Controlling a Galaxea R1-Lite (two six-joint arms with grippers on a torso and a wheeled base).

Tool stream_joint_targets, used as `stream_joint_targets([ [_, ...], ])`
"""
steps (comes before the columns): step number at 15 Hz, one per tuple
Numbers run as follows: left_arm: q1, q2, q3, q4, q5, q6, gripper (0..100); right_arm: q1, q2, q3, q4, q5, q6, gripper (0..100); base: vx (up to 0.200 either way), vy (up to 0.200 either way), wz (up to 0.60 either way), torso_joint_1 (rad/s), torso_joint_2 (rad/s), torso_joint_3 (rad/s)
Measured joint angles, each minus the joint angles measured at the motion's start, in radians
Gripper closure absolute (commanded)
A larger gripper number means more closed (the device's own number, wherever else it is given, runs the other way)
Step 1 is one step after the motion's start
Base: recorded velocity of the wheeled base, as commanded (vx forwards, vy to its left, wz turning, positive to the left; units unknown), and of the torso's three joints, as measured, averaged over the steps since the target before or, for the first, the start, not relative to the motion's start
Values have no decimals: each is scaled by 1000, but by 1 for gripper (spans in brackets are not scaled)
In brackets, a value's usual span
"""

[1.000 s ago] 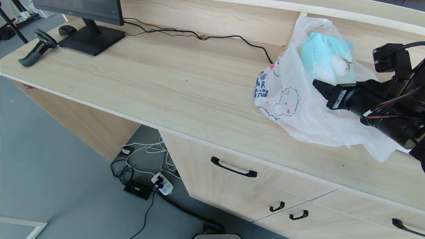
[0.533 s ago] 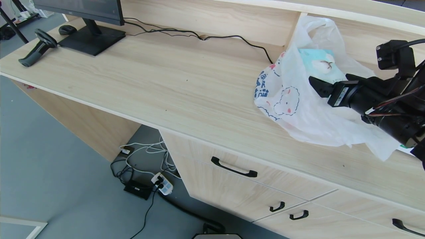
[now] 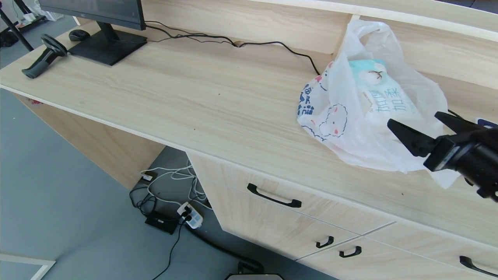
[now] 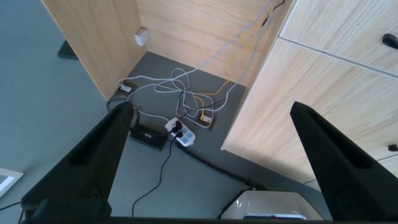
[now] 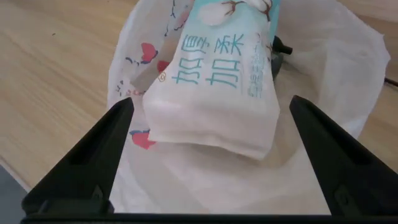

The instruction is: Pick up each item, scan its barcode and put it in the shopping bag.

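Counter and floor, listed from the left.

- Barcode scanner [image 3: 42,58]: dark grey, pistol-grip, lying on its side at the far left end of the light wood counter [image 3: 218,105].
- Mouse [image 3: 79,35]: black, just behind the scanner, beside the monitor's foot.
- Monitor [image 3: 93,9]: black, on a flat square base at the back left of the counter.
- Cable [image 3: 233,42]: black, running from behind the monitor along the back of the counter toward the bag.
- Left gripper [image 4: 211,109]: fingers spread wide, nothing between them. It hangs over the grey floor beside the cabinet front, above a white power strip [image 4: 180,132] and a tangle of leads.
- Drawers [image 3: 274,196]: wood fronts with black handles, under the right half of the counter.
- Shopping bag [image 3: 330,116]: thin white plastic with a printed cartoon pattern, standing open on the right part of the counter, its top against the raised back ledge.
- Tissue pack [image 3: 383,93]: pale teal and white, inside the bag, tilted with one end up toward the mouth.
- Right gripper [image 3: 413,118]: fingers held apart, gripping nothing, just at the bag's near right side. The right wrist view shows the pack [image 5: 217,81] lying beyond the gripper [image 5: 211,102], with a gap between the pack and each finger.
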Motion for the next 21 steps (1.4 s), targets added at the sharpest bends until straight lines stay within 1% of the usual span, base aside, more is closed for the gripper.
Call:
stream_joint_targets([
  [2, 0, 0, 0, 0, 0, 0, 0, 20, -113, 149, 4, 5, 1, 0, 0, 0, 0, 0, 0, 0],
  [5, 1, 0, 0, 0, 0, -2, 0, 113, -258, 349, 21, 4, -27, 0, 0, 0, 0, 0, 0, 0],
  [6, 1, 0, 0, 0, 0, -1, 0, 138, -301, 395, 57, 4, -31, 0, 0, 0, 0, 0, 0, 0],
  [8, 1, 0, 0, 0, 0, 1, 0, 167, -396, 426, 228, 7, -30, 0, 0, 0, 0, 0, 0, 0],
  [10, 1, 0, 0, 0, 0, 0, 0, 185, -524, 434, 435, 24, -31, 0, 0, 0, 0, 0, 0, 0],
  [13, 0, 0, 0, 0, 0, 0, 0, 195, -813, 436, 760, 41, -32, 0, 0, 0, 0, 0, 0, 0],
  [14, 0, 0, 0, 0, -1, 2, 0, 194, -919, 432, 844, 44, -30, 0, 0, 0, 0, 0, 0, 0],
  [16, 1, 0, 0, 0, -1, 11, 0, 165, -1107, 433, 972, 49, 11, 0, 0, 0, 0, 0, 0, 0],
  [17, 1, 0, 0, 0, -2, 18, 0, 149, -1170, 436, 1011, 50, 39, 0, 0, 0, 0, 0, 0, 0],
  [18, 1, 0, 0, 0, -2, 27, 0, 126, -1210, 437, 1013, 51, 50, 0, 0, 0, 0, 0, 0, 0],
  [19, 1, 0, 0, 0, -2, 31, 0, 81, -1225, 438, 1014, 51, 53, 0, 0, 0, 0, 0, 0, 0],
  [20, 0, 0, 0, 1, -2, 32, 0, 10, -1226, 439, 1015, 51, 50, 0, 0, 0, 0, 0, 0, 0],
  [21, 0, 0, 0, 0, -2, 32, 0, -84, -1221, 439, 1014, 51, 39, 0, 0, 0, 0, 0, 0, 0],
])
